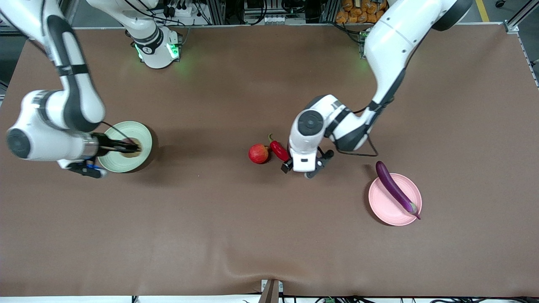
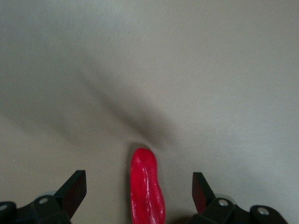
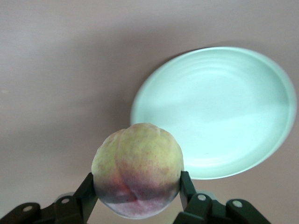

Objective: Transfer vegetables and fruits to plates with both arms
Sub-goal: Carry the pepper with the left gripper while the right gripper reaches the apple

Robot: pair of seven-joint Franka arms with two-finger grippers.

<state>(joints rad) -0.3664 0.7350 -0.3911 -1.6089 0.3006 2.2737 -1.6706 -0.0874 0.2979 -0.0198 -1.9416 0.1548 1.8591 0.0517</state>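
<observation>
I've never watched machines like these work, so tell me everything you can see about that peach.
The peach is round and fuzzy-looking, yellowish green on top and blushing pink-purple lower down, with a crease running down its skin. It looks whole and unbruised. The right hand is shut on it, one black finger pressed against each side, holding it in the air above the pale green plate. Nothing else touches it.

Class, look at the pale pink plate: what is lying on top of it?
Only the purple eggplant lies on the pink plate, slanted across it, with both ends past the rim. The strip of plate under the eggplant is covered, so nothing can be said about it.
</observation>
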